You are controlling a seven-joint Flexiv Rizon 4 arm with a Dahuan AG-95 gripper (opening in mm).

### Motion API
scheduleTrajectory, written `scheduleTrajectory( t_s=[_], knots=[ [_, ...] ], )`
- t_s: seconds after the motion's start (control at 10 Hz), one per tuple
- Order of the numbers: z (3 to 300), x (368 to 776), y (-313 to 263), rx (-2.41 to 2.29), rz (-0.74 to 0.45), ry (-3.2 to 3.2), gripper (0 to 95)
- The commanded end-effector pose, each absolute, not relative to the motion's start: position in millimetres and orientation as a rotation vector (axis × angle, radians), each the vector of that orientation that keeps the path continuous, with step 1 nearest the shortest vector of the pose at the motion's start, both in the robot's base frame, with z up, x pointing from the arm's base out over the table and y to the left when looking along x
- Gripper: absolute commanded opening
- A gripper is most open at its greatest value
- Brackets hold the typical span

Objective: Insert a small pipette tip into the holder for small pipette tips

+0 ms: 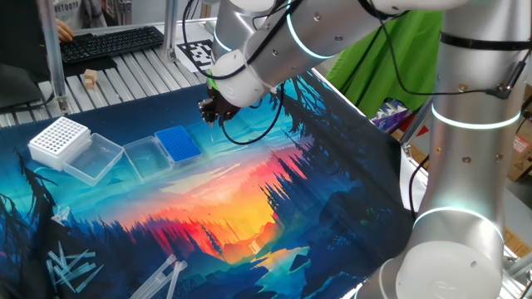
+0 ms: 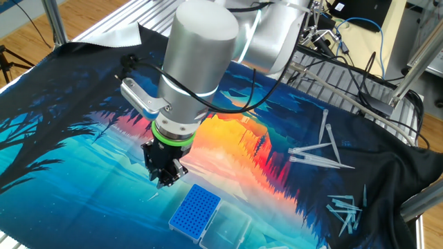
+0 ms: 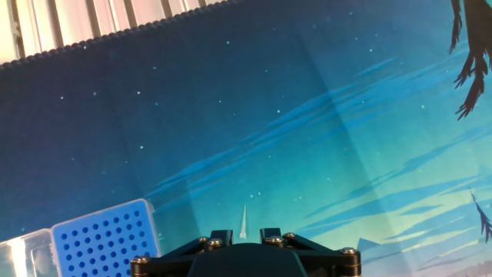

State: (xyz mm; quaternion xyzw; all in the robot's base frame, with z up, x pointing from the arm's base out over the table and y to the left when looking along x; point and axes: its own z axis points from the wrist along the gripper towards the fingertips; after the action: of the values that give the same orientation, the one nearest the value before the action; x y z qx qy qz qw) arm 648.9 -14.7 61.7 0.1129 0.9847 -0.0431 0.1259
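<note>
In the one fixed view, going left to right, a white perforated rack (image 1: 58, 139) stands at the far left of the printed mat (image 1: 249, 208) that covers the desk, then two clear plastic lids (image 1: 116, 158) lie open, then comes the blue holder for small pipette tips (image 1: 178, 144), and just to its right the end effector (image 1: 214, 115) hangs above the mat, pointing steeply down. The hand view shows the small pipette tip (image 3: 244, 221) lying on the mat ahead of the nearly closed fingers, point forward, so the end effector is not holding it; the holder sits low at the left there, off the tip's line. In the other fixed view, longer clear tips (image 2: 322, 149) lie scattered well to the right. The tip looks very light, thin-walled and smooth, so it could likely slip or tilt in the grasp and bend if it is jammed against the grid; holding it by its wider upper end leaves the narrow point free to enter a hole.
</note>
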Motion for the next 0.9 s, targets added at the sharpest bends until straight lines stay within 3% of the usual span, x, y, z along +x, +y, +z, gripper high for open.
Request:
scheduleTrajectory(
  t_s=[0.1, 0.9],
  knots=[
    [60.3, 648.6, -16.3, 0.321, -0.131, 2.854, 19.0],
    [48.6, 648.9, -19.9, 0.324, -0.131, 2.831, 19.0]
  ],
)
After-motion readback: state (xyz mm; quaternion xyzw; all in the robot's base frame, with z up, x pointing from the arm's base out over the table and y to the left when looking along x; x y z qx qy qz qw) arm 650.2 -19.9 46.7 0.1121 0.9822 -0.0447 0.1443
